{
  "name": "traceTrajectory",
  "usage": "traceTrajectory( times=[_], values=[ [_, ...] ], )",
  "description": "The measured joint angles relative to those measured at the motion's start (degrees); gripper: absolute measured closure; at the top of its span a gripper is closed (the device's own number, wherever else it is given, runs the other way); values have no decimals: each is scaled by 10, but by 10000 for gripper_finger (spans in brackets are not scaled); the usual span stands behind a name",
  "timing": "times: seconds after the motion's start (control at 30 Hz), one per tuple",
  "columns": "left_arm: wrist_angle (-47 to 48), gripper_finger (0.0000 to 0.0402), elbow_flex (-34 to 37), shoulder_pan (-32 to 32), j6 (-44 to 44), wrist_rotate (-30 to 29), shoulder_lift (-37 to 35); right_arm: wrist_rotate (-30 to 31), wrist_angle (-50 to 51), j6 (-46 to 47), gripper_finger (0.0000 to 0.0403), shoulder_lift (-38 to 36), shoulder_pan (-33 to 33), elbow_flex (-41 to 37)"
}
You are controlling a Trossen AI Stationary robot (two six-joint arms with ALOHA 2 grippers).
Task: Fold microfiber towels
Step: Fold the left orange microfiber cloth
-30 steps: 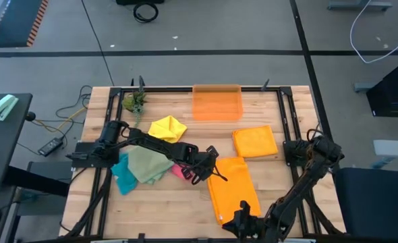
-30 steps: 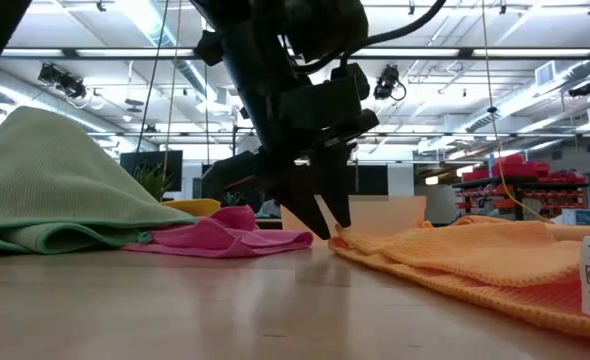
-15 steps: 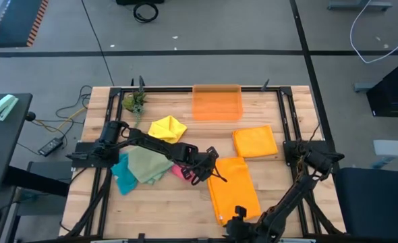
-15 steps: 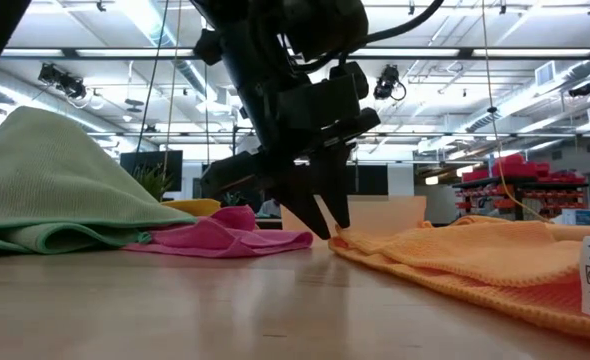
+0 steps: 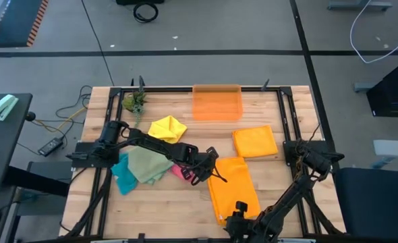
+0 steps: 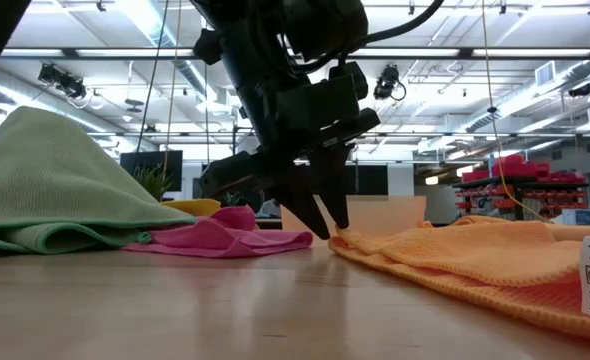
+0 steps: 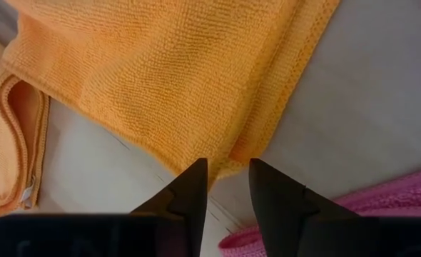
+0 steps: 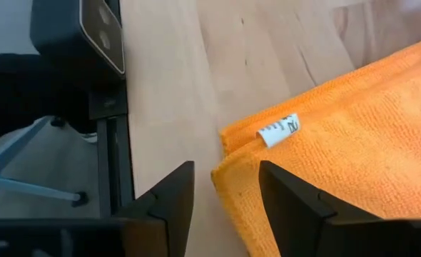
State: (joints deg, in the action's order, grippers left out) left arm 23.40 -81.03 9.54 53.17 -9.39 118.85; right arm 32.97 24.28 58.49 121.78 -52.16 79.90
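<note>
Two grippers parted, empty: left gripper [image 5: 212, 174] | right gripper [image 5: 240, 214] | centre-frame orange towel [image 5: 234, 187]: soft, limp; pinch corners.

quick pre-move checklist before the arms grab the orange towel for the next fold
1. Left gripper at the orange towel corner, open: ok.
2. Cloth between the left fingers: not ok, corner lies just ahead of the tips.
3. Right gripper open at the near corner by the white tag: ok.
4. Right grip made: not ok.
5. Pink towel apart from the orange one: ok.
</note>
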Motion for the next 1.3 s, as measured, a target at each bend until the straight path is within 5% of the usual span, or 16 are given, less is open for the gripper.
traceTrajectory(
  times=[0.47, 1.0, 1.3],
  values=[
    [0, 289, 0, 0, -10, 0, 0, 0, 2, 1, 360, 0, 5, 0],
    [4, 274, -1, -5, 74, -38, -13, 0, 32, 53, 365, 0, 12, 0],
    [-30, 306, -1, -7, 86, -37, -2, 0, 32, 55, 365, 0, 12, 0]
  ],
)
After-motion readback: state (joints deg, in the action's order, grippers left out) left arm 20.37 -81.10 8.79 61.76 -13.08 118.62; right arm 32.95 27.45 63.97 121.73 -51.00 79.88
